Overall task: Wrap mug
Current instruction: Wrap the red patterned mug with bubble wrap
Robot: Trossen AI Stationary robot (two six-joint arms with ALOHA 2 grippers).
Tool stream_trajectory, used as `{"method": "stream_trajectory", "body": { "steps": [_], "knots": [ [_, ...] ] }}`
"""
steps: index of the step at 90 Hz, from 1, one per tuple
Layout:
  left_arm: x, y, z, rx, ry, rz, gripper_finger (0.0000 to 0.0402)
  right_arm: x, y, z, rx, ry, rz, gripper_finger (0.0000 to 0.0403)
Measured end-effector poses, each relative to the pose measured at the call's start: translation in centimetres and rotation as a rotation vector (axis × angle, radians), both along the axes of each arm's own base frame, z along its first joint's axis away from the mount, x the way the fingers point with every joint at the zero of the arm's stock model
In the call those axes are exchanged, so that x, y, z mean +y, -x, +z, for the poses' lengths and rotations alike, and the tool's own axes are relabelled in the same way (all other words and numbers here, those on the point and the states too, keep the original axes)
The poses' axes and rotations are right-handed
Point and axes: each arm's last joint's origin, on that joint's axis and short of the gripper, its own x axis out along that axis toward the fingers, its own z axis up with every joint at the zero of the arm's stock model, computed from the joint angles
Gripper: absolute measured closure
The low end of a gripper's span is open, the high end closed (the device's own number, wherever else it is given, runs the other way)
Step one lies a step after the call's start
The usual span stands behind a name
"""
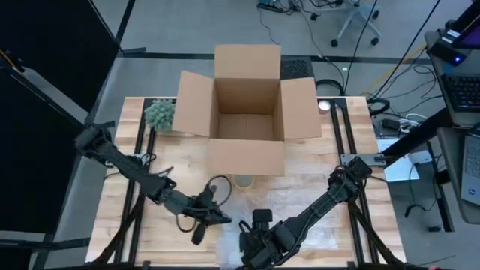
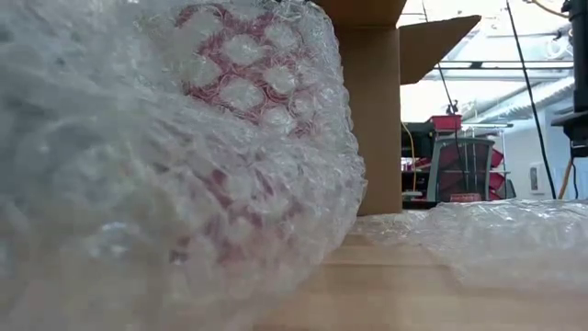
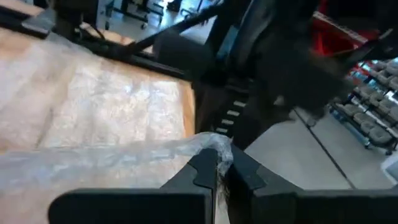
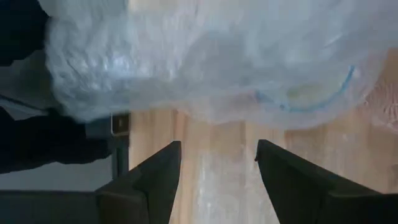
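Observation:
A mug with a red and white pattern [image 2: 234, 87] shows through the bubble wrap [image 2: 165, 184] bundled around it, close at the left of the low view. More bubble wrap [image 1: 315, 221] lies flat on the wooden table. My left gripper [image 1: 219, 217] is near the table's front middle, shut on the wrap [image 3: 124, 158]. My right gripper [image 1: 251, 238] is just right of it at the near edge. It stands open [image 4: 217, 165] above the table, facing the wrapped bundle [image 4: 205, 62] and touching nothing. My left gripper pinches a bunched-up bit of the bubble wrap's edge [image 3: 214, 144] between its two fingertips [image 3: 202, 168]. From there the wrap runs away in a loose band over the table. How many layers are in the pinch cannot be told.
An open cardboard box [image 1: 247, 112] with its flaps spread stands at the far middle of the table. A green clump [image 1: 159, 114] lies at the far left. A small pale round thing [image 1: 244, 181] sits just in front of the box. Black rails [image 1: 142, 180] cross the table.

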Motion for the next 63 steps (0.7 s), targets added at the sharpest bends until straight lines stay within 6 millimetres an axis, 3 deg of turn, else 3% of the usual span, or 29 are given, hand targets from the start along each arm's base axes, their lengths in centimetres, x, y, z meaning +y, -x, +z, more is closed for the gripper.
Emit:
{"method": "stream_trajectory", "body": {
  "steps": [15,24,31,44,55,63],
  "knots": [
    [-0.1,-2.2,-2.4,0.013,0.006,-0.003,0.0401,-0.6,2.5,4.2,-0.003,-0.155,-0.094,0.0206],
    [0.0,-3.2,-3.2,0.003,0.015,0.002,0.0401,-0.5,2.4,6.5,-0.205,-0.166,-0.080,0.0206],
    [0.2,-3.8,-3.7,0.009,0.011,0.016,0.0401,-0.1,1.5,7.2,-0.364,-0.119,-0.017,0.0206],
    [0.5,-4.1,-4.1,0.020,-0.009,0.024,0.0401,1.0,-1.1,4.8,-0.442,-0.024,0.095,0.0206],
    [0.4,-4.0,-4.1,0.014,-0.037,-0.017,0.0401,1.1,-2.7,0.9,-0.334,0.043,0.125,0.0206],
    [0.3,-4.0,-4.2,0.017,-0.037,-0.049,0.0401,0.7,-3.1,-0.6,-0.261,0.077,0.113,0.0206]
  ]
}}
